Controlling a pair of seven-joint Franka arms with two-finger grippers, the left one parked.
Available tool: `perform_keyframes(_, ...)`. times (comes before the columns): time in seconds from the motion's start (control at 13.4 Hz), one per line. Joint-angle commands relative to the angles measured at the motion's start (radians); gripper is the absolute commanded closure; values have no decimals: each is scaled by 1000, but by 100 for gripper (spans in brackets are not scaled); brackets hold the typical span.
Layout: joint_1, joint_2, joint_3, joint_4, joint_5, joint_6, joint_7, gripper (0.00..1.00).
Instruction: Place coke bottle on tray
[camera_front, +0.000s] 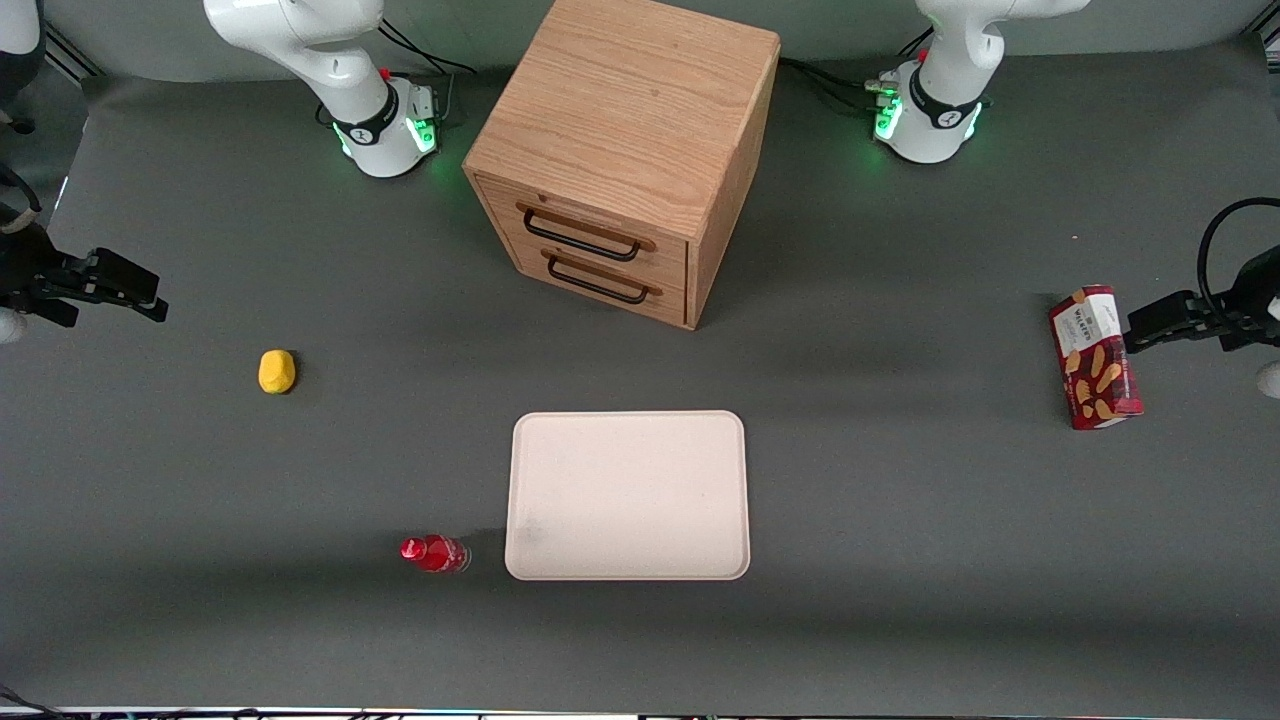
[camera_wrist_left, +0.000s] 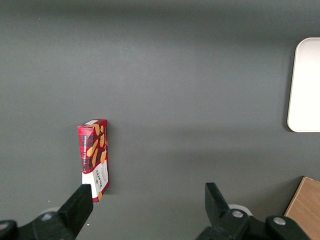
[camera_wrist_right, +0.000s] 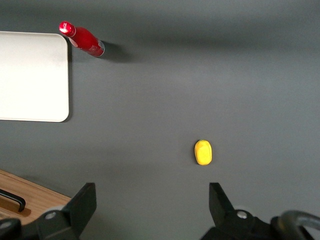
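Although the gripper (camera_front: 150, 300) hangs at the working arm's end of the table, high and level with the cabinet's (camera_front: 620, 150) drawers, the bottle (camera_front: 435, 553) sits much nearer the front camera, close to the table's front edge and just beside the tray's (camera_front: 628, 497) front corner on the working arm's side, so the reach I judge is needed runs diagonally toward the front edge and inward. In the front view the bottle appears to stand upright, cap showing, apart from the tray rim by a thin gap; a yellow lump (camera_front: 277, 371) lies between it and the gripper, off the straight line. In the right wrist view the gripper (camera_wrist_right: 152, 205) has its two fingers spread wide with nothing between them; the bottle (camera_wrist_right: 82, 39) shows leaning away from the lens, just beside the tray (camera_wrist_right: 30, 75) corner, well apart from the fingers, with the yellow lump (camera_wrist_right: 203, 152) nearer. The left wrist view shows a snack box (camera_wrist_left: 94, 157), a tray (camera_wrist_left: 305, 85) edge and a cabinet corner, no bottle.
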Motion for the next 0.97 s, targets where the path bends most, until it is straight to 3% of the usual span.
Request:
perform_keyframes(0.0, 8, 3, -9, 14, 37, -2, 21, 0)
perform_keyframes(0.9, -11, -2, 1, 12, 40, -10, 23, 0)
